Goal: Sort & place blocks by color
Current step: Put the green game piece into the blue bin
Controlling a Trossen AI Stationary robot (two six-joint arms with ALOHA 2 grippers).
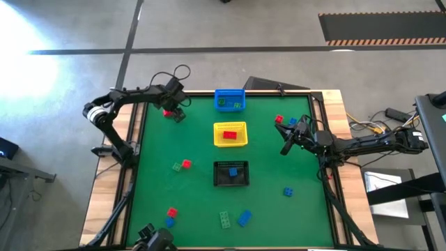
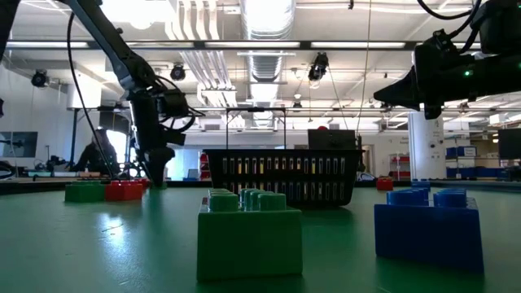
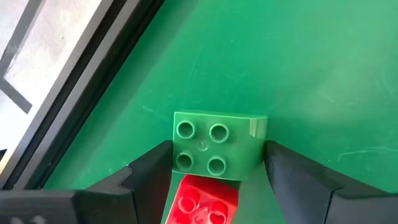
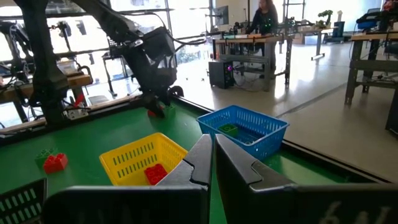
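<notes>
My left gripper is down at the mat's far-left corner, fingers pointing down. In the left wrist view a green four-stud block sits between its fingers, with a red block lying against it on the mat. My right gripper hangs shut and empty above the mat's right side, near a red block and a blue block. Other loose blocks rest on the mat: a red and green pair, a red and blue pair, a green one and blue ones. My left gripper is part open around the green block, not yet closed on it, one finger beside one side wall and the other beside the opposite side wall. The fingers come from above, pointing down. The block sits upright, studs up, on the mat against the red block.
Three mesh baskets stand in a row down the mat's middle: blue at the far edge with green blocks inside, yellow with a red block, black with a blue block. A raised black frame borders the mat.
</notes>
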